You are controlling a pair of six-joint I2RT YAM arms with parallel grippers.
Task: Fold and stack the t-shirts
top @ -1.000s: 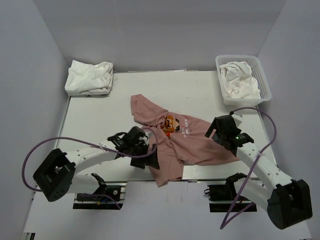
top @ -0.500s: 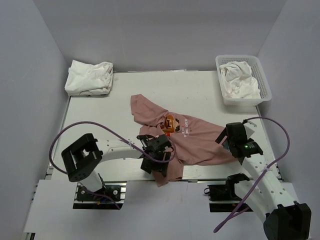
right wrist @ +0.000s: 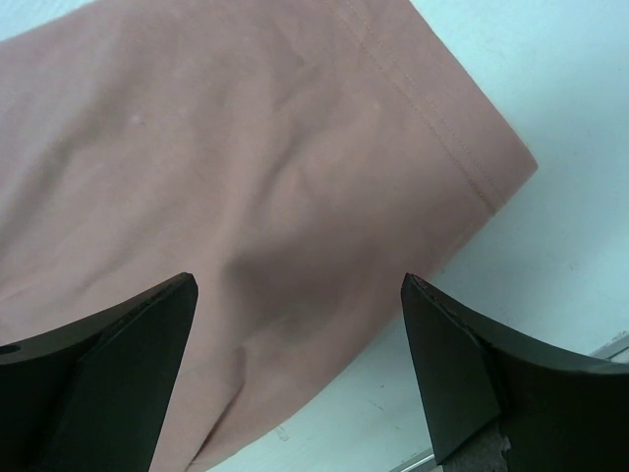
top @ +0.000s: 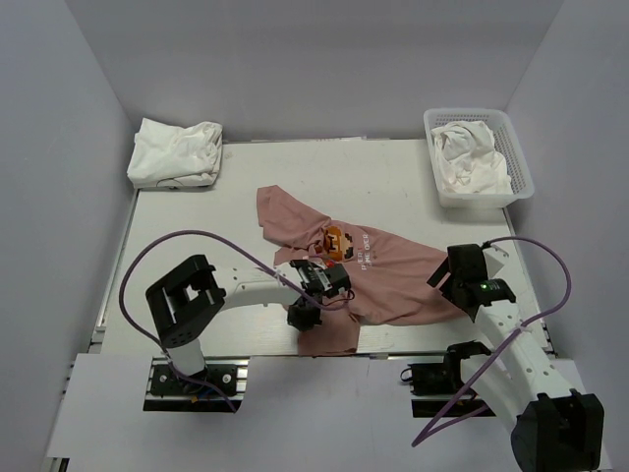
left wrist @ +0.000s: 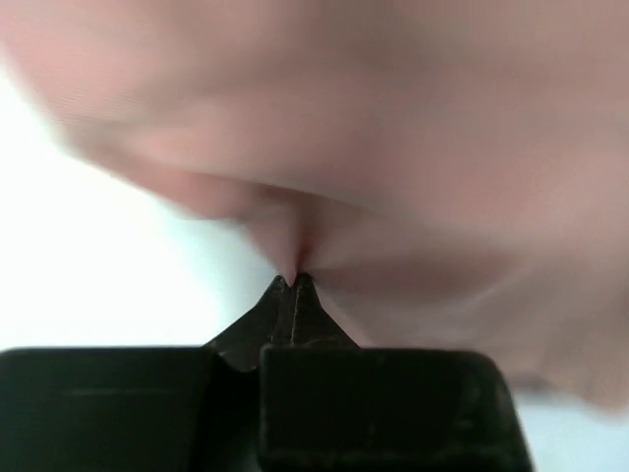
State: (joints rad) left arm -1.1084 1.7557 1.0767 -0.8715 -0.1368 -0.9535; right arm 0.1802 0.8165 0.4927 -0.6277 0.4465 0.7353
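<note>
left gripper (left wrist: pixel 293 285) pinches a fold of pink t-shirt (top: pixel 393 283) | right gripper (right wrist: pixel 298 290) spread wide over its hem corner

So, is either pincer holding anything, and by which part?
The left pincer pinches a small fold of the pink shirt by its left edge. The right pincer is open over the hem corner, holding nothing.

Robotics lab test cell. White table (top: pixel 197 246) boxed left, far and right by bare lilac-grey walls (top: pixel 324 69). Left arm (top: pixel 251 287) and right arm (top: pixel 511 339) mounted along metal rail (top: pixel 393 356) at near edge, trailing purple cable (top: pixel 187 233). White plastic basket (top: pixel 470 111) far right.
</note>
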